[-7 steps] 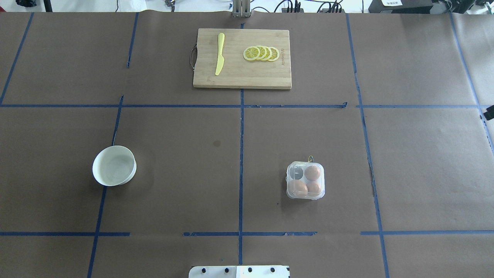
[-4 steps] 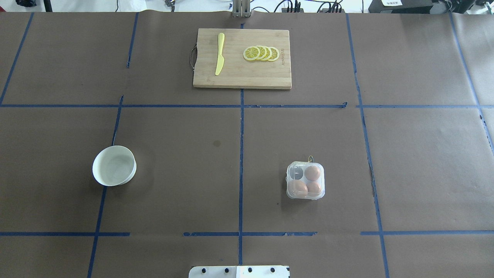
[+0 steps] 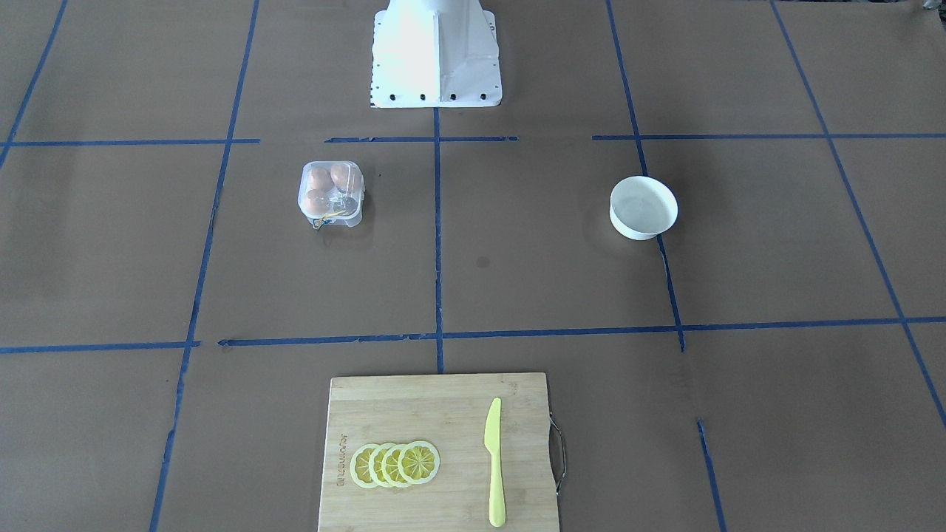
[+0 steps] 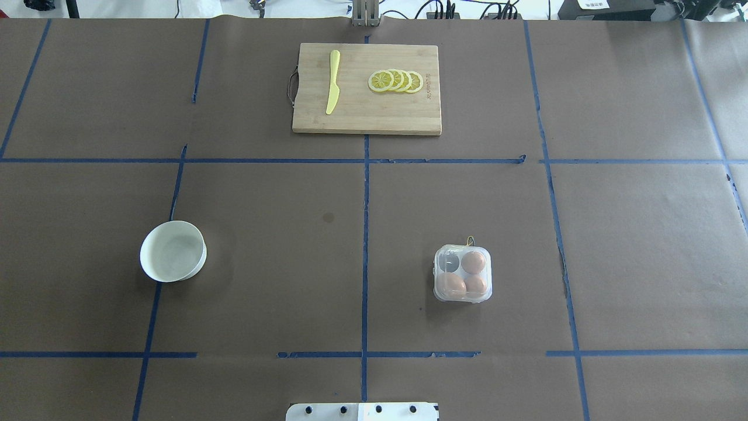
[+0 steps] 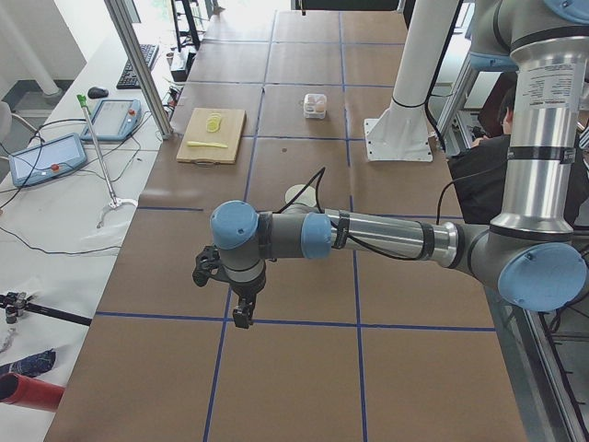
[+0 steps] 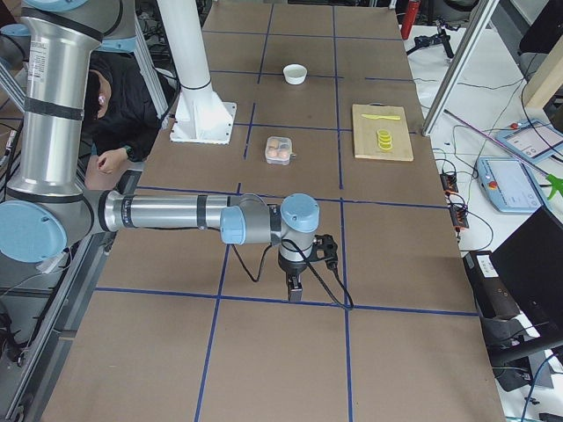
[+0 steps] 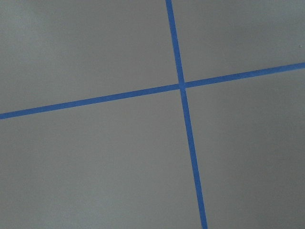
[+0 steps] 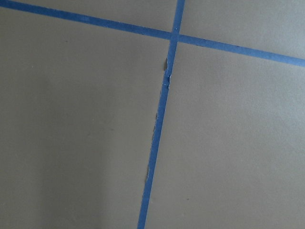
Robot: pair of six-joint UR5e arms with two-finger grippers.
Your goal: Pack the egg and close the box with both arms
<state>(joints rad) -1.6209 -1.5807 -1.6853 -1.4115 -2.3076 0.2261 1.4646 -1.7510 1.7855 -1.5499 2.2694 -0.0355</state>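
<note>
Gone from the right edge of the overhead view is the small dark tip that showed there a moment ago; nothing on the table [image 4: 263, 263] has shifted. Its brown paper cover is marked off in blue tape lines.

From the white pedestal base [image 3: 436, 59] the left arm [image 5: 386, 238] stretches out over the table's left end. The left gripper [image 5: 241, 318] points down above a tape crossing, well apart from the box. The right arm [image 6: 167, 213] does the same at the opposite end, with the right gripper [image 6: 295, 290] hanging over another tape line. Both pincers show only in the side views, so I cannot tell how wide either one stands, but both are empty. Each wrist camera shows only paper and tape.

On the far side lies a wooden cutting board [image 4: 374, 117]. A white bowl [image 4: 173, 252] stands on the robot's left. The box [image 4: 461, 299] sits on the robot's right, near the pedestal, its clear lid seemingly down. Three eggs [image 4: 473, 261] fill three cells. A yellow knife [image 4: 333, 82] and lemon slices [image 4: 396, 81] rest on the board. A yellow string [image 3: 329, 216] trails at the box's far edge.
</note>
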